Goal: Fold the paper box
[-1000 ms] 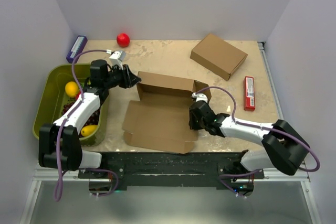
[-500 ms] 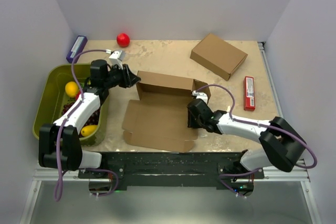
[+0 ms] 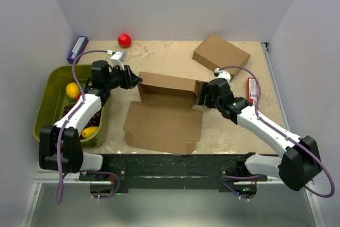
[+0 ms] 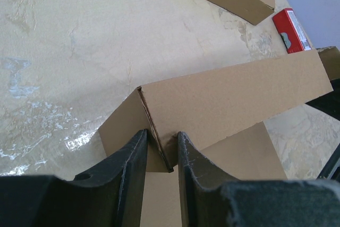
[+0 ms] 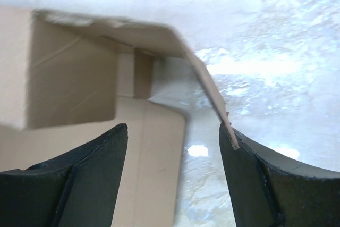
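Well, the marbled table (image 3: 159, 57) lies under both arms. The paper box (image 3: 164, 123) sits between the two pincers: a flat creased sheet w/ its far wall raised. The wall's left end is at the left pincer (image 3: 133, 80), and the right end flap is at the right pincer (image 3: 203, 94). Left pincer is clamped on the wall's corner edge, fingers (image 4: 133, 163) pressed to either side of the cardboard. Right pincer's fingers (image 5: 101, 152) stand apart w/ the side flap between them, nothing gripped. Green bin (image 3: 47, 102) w/ fruit is left of the left pincer, nearer the bases. Second carton (image 3: 221, 56) lies beyond the right pincer, red pack (image 3: 252, 94) to that pincer's right. Red ball (image 3: 124, 40) lies beyond the left pincer.
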{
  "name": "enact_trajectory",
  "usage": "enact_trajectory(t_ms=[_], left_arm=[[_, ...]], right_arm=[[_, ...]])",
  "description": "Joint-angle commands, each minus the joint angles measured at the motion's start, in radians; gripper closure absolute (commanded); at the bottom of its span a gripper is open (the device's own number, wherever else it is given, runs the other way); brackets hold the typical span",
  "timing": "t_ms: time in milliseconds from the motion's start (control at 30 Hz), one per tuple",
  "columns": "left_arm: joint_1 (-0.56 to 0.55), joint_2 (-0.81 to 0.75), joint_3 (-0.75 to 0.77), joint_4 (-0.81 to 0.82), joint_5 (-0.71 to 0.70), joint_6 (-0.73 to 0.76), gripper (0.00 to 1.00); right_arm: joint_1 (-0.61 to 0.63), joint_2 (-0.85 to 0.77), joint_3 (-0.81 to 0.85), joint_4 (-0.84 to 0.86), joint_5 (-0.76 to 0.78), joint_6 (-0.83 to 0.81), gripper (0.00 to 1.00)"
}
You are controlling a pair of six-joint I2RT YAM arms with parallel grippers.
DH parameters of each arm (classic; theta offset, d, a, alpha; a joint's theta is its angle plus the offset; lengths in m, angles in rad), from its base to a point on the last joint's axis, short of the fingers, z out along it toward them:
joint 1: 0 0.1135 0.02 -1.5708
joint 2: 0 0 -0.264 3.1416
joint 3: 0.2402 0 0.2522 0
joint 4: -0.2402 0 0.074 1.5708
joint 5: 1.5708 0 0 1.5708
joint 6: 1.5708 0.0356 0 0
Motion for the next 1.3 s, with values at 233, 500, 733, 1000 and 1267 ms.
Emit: enact_trajectory(t_ms=[233, 500, 733, 1000, 1267], left_arm=[[0.000, 0.025, -0.031, -0.113, -0.042, 0.040, 0.69], [0.000, 0.028, -0.031, -0.112, -0.038, 0.039, 0.69], [0.000, 0.023, -0.034, -0.109, -0.032, 0.037, 0.69], [0.000, 0.020, -0.032, -0.109, -0.033, 0.037, 0.69], [0.000, 0.023, -0.031, -0.109, -0.030, 0.037, 0.69]], right_arm=[[-0.034, -0.071, 0.036, -0.010, -0.007, -0.072, 0.28], [-0.038, -0.178, 0.125, -0.116, 0.045, -0.129, 0.23], [-0.142, -0.108, 0.100, -0.072, -0.091, -0.173, 0.26], [-0.161, -0.048, 0.032, 0.034, -0.205, -0.156, 0.36], [-0.161, 0.001, -0.003, 0.043, -0.207, -0.121, 0.46]])
